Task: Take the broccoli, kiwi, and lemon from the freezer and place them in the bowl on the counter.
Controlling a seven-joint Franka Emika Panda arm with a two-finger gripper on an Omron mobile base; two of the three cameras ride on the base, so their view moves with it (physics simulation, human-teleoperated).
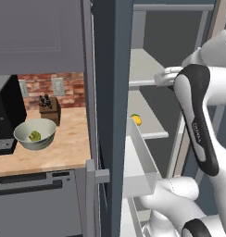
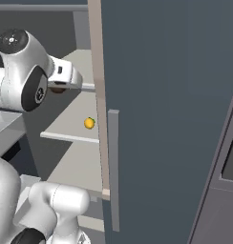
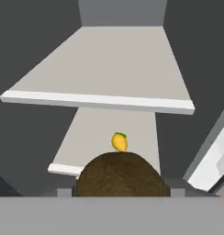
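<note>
1. So, you have the broccoli (image 1: pixel 35 135) lying in the bowl (image 1: pixel 23 131) on the counter (image 1: pixel 68 143), to the left of the open freezer (image 1: pixel 112 92); that piece looks done.

2. The kiwi (image 3: pixel 119 175) is the piece in hand. In the hand view its brown rounded top sits right at the gripper (image 3: pixel 119 190), low in the frame and very close to the camera. The right base view shows a bit of brown under the hand (image 2: pixel 57 88), level with the edge of the upper shelf (image 3: pixel 100 101).

3. The jaws stand partly apart with the kiwi between them, so I judge that they grip it. The fingertips are hidden behind the fruit, so you cannot see the contact itself.

4. The lemon (image 1: pixel 136 120) lies on the lower shelf (image 2: pixel 70 137), inside the freezer and well apart from the hand. It has not been taken yet.

5. By my reckoning you are about a third through: one item delivered, one apparently held inside the freezer, one untouched.

6. What is left: bring the kiwi out past the door bin (image 1: pixel 140 159) and over to the bowl, release it there, then go back for the lemon.
</note>
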